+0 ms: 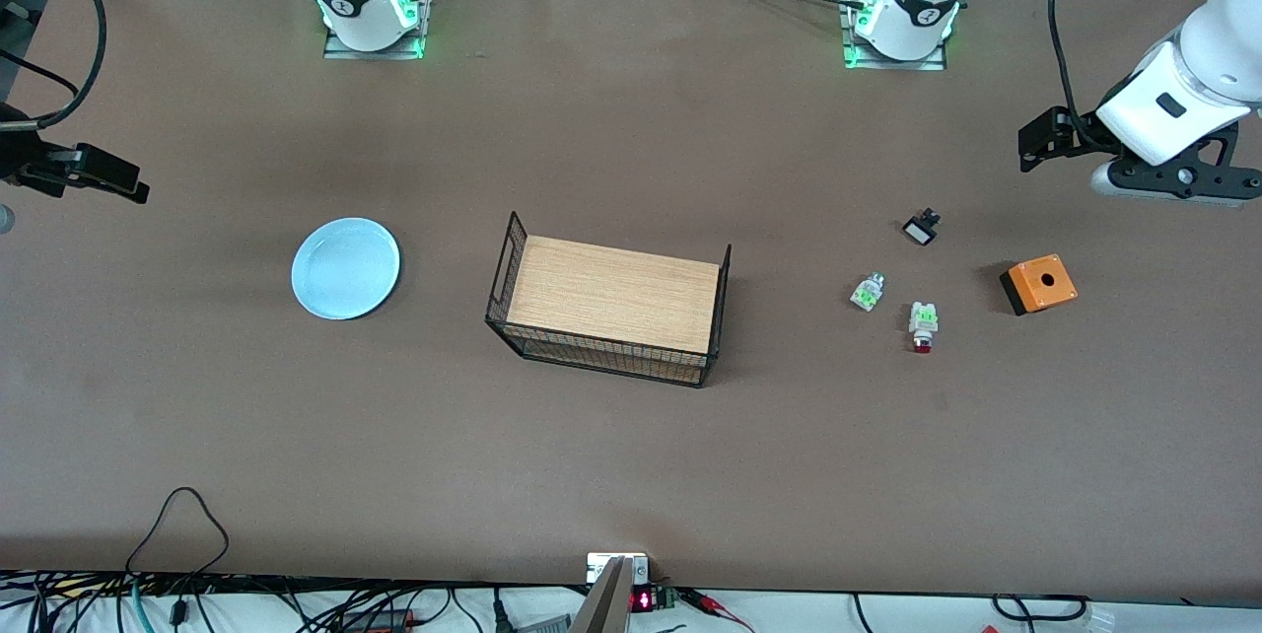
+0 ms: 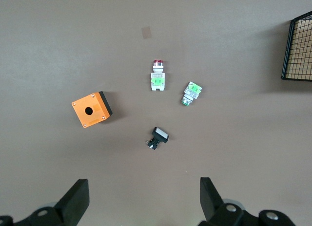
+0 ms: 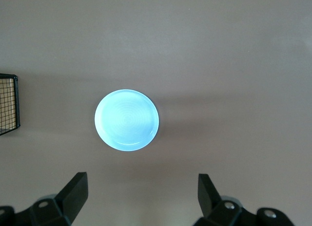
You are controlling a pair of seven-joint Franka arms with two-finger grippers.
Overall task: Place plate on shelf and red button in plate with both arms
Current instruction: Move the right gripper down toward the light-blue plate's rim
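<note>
Red button untouched; left gripper and right gripper fingers wide apart, empty.

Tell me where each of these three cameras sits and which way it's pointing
Front view: high across the table, facing both arm bases; sees the plate, wire shelf, red button and orange box; both arms show.
Left wrist view: on the left arm, looking down at the red button, orange box and shelf corner; left gripper fingers open.
Right wrist view: on the right arm, looking down at the plate; right gripper fingers open.
Shared: both wrist views catch the wire shelf.
</note>
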